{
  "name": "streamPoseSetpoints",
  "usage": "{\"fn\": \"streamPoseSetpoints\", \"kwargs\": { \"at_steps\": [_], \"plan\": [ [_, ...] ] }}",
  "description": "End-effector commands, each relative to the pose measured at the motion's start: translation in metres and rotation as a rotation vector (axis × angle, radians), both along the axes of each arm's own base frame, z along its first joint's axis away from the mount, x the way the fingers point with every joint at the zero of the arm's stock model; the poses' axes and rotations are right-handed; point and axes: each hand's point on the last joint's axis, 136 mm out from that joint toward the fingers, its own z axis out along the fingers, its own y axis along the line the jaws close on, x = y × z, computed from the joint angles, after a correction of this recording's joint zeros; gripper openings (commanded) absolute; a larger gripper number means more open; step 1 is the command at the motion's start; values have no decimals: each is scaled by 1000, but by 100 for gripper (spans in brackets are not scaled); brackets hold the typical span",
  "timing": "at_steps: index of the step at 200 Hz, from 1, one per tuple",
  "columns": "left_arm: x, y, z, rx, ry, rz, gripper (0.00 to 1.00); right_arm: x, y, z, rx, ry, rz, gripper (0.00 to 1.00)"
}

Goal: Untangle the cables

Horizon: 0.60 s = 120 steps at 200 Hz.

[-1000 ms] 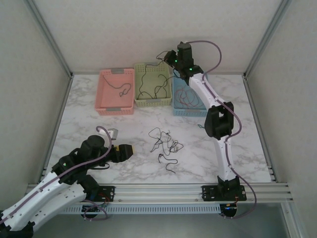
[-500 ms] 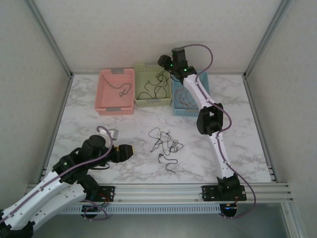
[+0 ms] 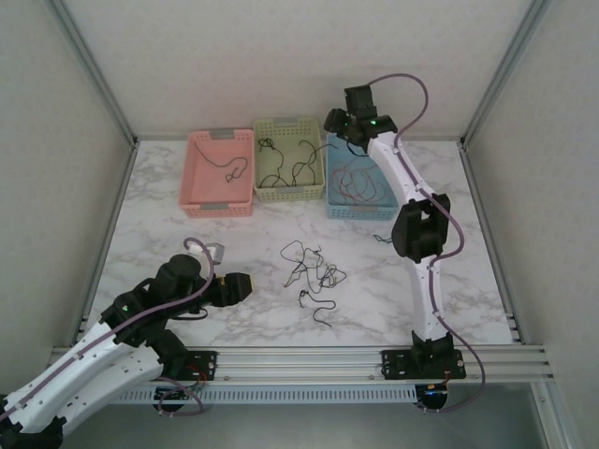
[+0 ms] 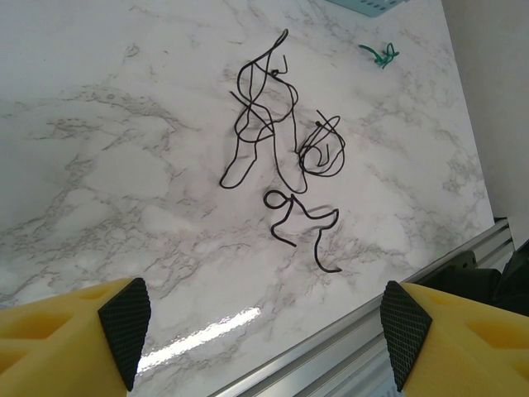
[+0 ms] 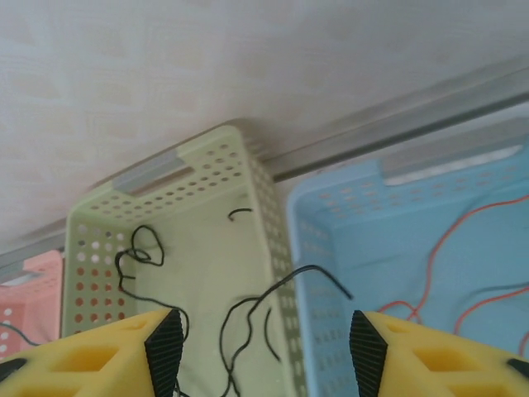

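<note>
Nearest me, at the near-left of the counter (image 3: 468, 271), the left gripper (image 3: 245, 283) hovers low with its jaws spread wide and nothing between them. To its right and a touch farther off lies the tangle of black cables (image 3: 314, 269), flat on the marble at mid-counter. Seen from the left wrist, it sits straight ahead of the open jaws, apart from them.

A loose black squiggle (image 3: 318, 307) lies on the near side of the tangle. It is just beside it and, as far as I can tell, not knotted in. The heap stretches roughly from far-left to near-right, with one loop poking out toward the far left. The left arm is plainly the nearer of the two, but I would expect the right one to make the next reach, to the cable end over the blue basket. A small green wire (image 3: 378, 238) lies off to the right, by the right arm's elbow.

Farther back, three baskets stand in a row by the far wall:
- The pink basket (image 3: 217, 208) holds one dark cable.
- The green basket (image 3: 288, 195) holds black ones.
- The blue basket (image 3: 360, 213) holds red-orange cables (image 3: 356, 182).

The right gripper (image 3: 332, 120) hangs above the wall between green and blue, jaws parted and pinching nothing. Below it a draped black cable (image 5: 310, 271) crosses that wall. Its bulk is in the green basket and its free end points right, into the blue.
</note>
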Motion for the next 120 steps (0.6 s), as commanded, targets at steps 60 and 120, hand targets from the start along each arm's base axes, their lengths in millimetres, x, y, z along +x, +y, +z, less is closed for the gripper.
{"fn": "streamPoseSetpoints", "kwargs": {
  "at_steps": [60,120],
  "plan": [
    [-1,-1,-4,3,12,-4,77,8,-4,-83,197,228,-32,59],
    [-1,0,-5,7,10,-1,77,16,21,-89,321,229,30,56]
  ]
}}
